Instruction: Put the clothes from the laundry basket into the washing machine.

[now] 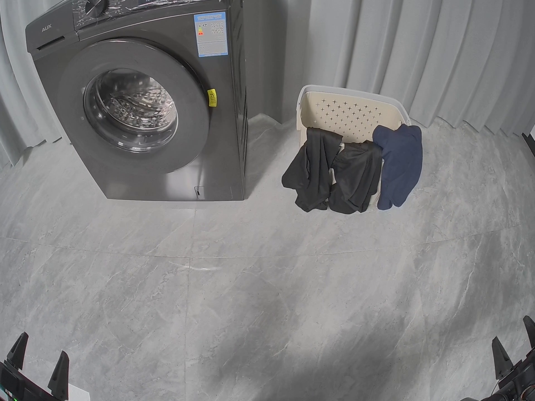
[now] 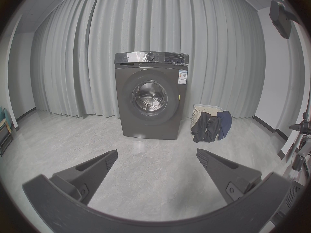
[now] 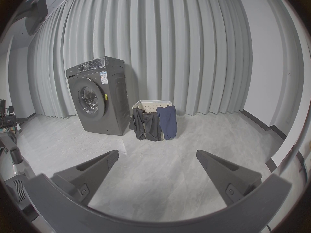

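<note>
A dark grey front-loading washing machine (image 1: 145, 96) stands at the back left, its round door (image 1: 132, 109) shut over the drum. To its right a white laundry basket (image 1: 351, 115) stands against the curtain. Two black garments (image 1: 312, 168) (image 1: 354, 176) and a navy one (image 1: 398, 162) hang over its front rim. My left gripper (image 1: 39, 357) is open at the near left, far from both. My right gripper (image 1: 515, 343) is open at the near right. The wrist views show the machine (image 2: 150, 94) (image 3: 95, 97) and basket (image 2: 207, 109) (image 3: 150, 105) across the floor.
Grey marble-look floor tiles (image 1: 251, 285) stretch between me and the machine. Pleated grey curtains (image 1: 423, 40) line the back wall. A dark skirting edge (image 1: 529, 137) shows at the far right.
</note>
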`<state>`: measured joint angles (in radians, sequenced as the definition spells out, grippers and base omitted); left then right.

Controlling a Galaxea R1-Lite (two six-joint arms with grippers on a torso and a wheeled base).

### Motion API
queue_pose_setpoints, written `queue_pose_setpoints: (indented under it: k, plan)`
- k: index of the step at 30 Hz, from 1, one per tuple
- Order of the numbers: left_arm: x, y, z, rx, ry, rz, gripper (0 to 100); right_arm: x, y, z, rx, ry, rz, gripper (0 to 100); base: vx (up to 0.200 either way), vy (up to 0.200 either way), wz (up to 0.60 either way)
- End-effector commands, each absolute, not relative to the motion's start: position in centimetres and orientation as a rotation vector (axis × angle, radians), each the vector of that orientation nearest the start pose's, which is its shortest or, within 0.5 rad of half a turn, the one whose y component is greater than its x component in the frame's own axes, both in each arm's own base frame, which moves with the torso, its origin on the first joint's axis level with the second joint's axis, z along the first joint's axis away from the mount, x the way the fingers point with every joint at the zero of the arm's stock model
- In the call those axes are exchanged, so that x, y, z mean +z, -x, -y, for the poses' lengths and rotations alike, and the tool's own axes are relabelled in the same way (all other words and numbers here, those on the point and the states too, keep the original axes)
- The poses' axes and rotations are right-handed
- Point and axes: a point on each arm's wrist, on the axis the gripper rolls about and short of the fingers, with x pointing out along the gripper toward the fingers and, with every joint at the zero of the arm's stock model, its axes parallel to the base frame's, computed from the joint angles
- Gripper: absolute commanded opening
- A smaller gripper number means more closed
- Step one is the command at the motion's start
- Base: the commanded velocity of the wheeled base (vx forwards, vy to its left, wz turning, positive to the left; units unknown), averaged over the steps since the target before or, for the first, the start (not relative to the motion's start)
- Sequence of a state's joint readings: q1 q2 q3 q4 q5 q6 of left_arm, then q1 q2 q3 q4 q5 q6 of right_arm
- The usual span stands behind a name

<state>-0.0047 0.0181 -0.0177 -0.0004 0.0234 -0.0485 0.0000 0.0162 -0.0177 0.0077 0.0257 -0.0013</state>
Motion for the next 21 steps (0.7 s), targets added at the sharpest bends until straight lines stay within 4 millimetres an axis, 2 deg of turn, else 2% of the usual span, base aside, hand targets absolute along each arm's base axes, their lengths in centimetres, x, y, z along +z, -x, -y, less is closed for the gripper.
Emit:
queue_pose_setpoints:
  k: [1,7,21]
  plan:
    - [7.57,2.27,-0.06,0.018,0.049,0.0,100,7.52,2.26,-0.06,0.026,0.001,-0.011,100,0.0,-0.2,0.0]
    - [7.57,2.27,-0.06,0.018,0.049,0.0,100,7.52,2.26,-0.06,0.026,0.001,-0.011,100,0.0,-0.2,0.0]
    - [7.57,2.27,-0.07,0.02,0.049,0.0,100,7.52,2.26,-0.06,0.026,0.0,-0.011,100,0.0,0.0,0.0]
